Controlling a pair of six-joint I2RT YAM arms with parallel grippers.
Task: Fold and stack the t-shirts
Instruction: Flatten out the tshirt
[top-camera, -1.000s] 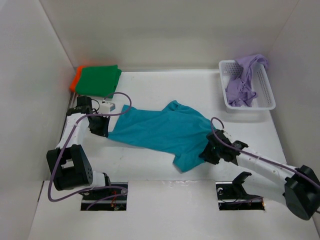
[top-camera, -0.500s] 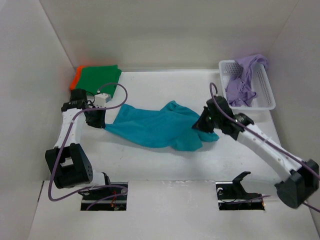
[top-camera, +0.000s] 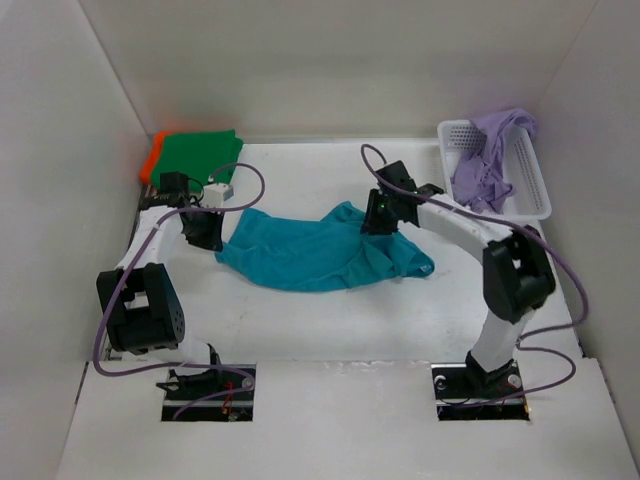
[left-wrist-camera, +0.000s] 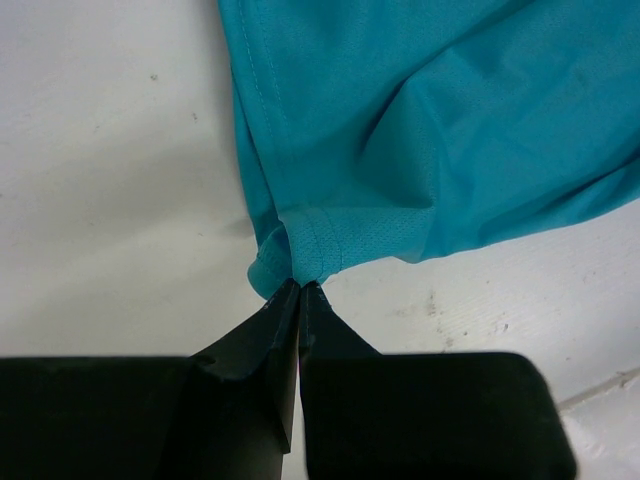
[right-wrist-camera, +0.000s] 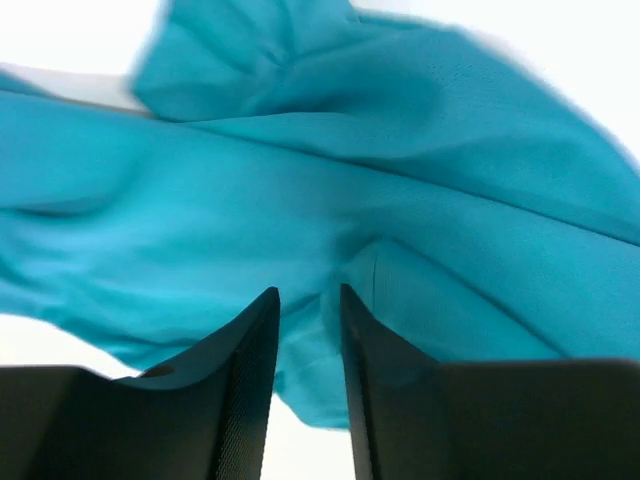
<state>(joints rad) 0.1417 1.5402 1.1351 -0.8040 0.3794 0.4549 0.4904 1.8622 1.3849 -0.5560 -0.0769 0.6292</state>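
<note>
While the teal shirt (top-camera: 300, 255) lies rumpled across the middle of the table (top-camera: 330, 320), I grip it at one end. My left gripper (left-wrist-camera: 300, 288) sits at the shirt's left end. Its jaws are pressed together on a bunched corner of the hem, just above the tabletop. My right gripper (right-wrist-camera: 305, 300) is over the shirt's far right part. Its jaws are drawn close with only a narrow gap, and teal cloth lies below that empty gap. The fabric there is doubled over onto itself. Beyond the shirt's left end, against the back wall, the dark green shirt (top-camera: 200, 155) lies folded flat on the orange shirt (top-camera: 152, 158), whose edge shows at the left. Beyond the shirt's right end, the lavender shirt (top-camera: 480, 175) is heaped loose in the white basket (top-camera: 505, 213), spilling over its far rim.
</note>
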